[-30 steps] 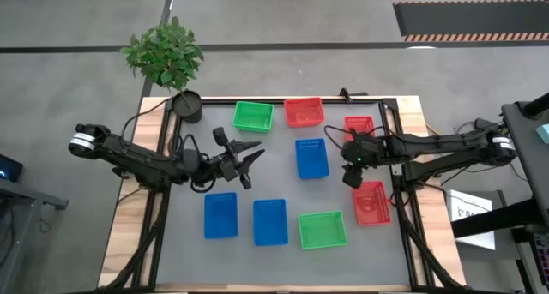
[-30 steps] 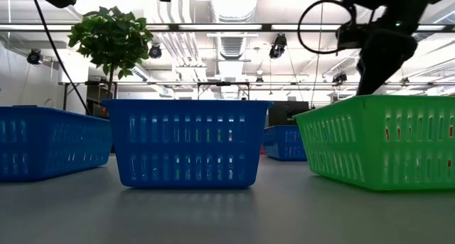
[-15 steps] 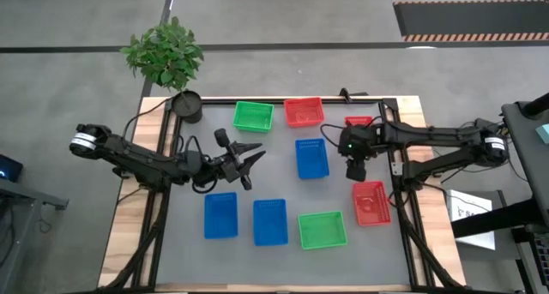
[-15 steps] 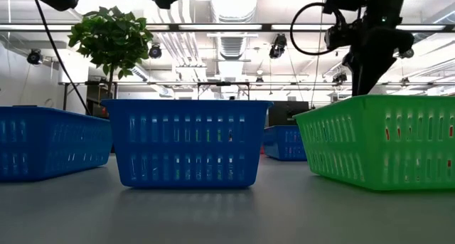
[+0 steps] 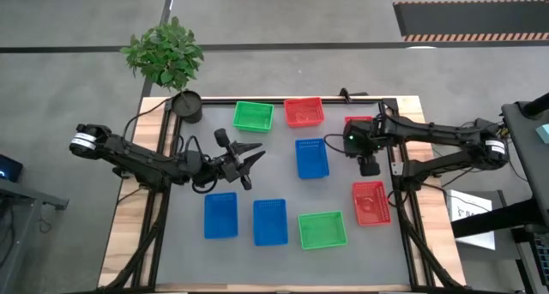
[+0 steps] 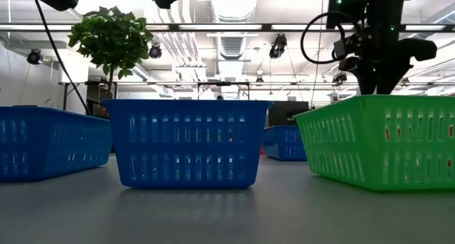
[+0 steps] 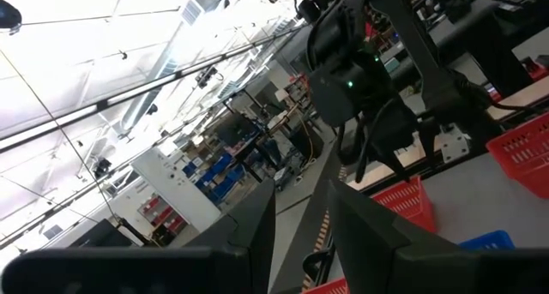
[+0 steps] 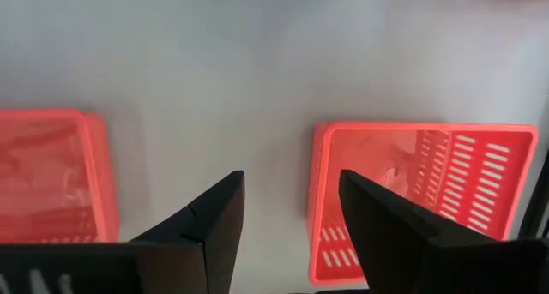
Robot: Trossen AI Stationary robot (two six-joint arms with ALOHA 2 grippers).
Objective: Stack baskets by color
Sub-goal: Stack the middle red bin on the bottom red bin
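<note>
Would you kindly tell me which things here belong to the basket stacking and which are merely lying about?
Belonging to the job:
- blue baskets
- green baskets
- red baskets
- right pincer, open above the table
- left pincer, waiting

Just lying about:
- black pot
- plant

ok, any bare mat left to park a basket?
Yes: the left strip under the left pincer, above the blue baskets, and the whole front edge. It is crowded at the right, where the right pincer hangs among the red baskets.
</note>
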